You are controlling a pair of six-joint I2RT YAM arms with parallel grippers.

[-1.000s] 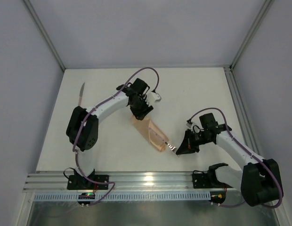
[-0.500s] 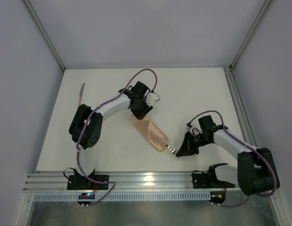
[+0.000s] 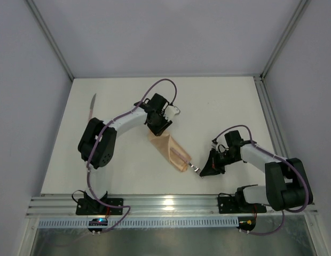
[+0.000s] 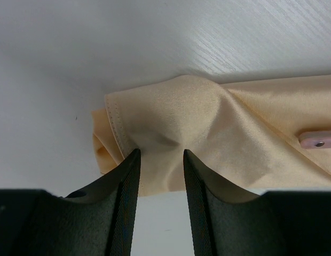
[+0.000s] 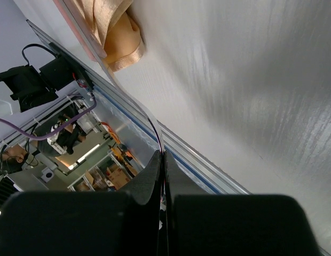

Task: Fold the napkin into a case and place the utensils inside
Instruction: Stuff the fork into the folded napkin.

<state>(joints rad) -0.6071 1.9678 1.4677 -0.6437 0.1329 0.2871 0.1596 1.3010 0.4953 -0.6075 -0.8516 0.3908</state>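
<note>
The peach-orange napkin, folded into a narrow case, lies slanted mid-table. My left gripper stands over its far end. In the left wrist view its fingertips are partly apart and press on the bunched cloth, with bare table showing between them. A pink handle end shows against the cloth. My right gripper is shut on a thin silver utensil at the case's near mouth. Edge-on in the right wrist view, the utensil runs from the gripper to the cloth.
A second utensil, a silver blade with a pale handle, lies alone by the table's far left edge. The metal rail with both arm bases runs along the near edge. Frame posts stand at the back corners.
My left gripper narrowed a little and moved slightly down on the case's far end. The right arm's elbow swung farther back; its gripper stayed shut on the utensil at the case's mouth.
</note>
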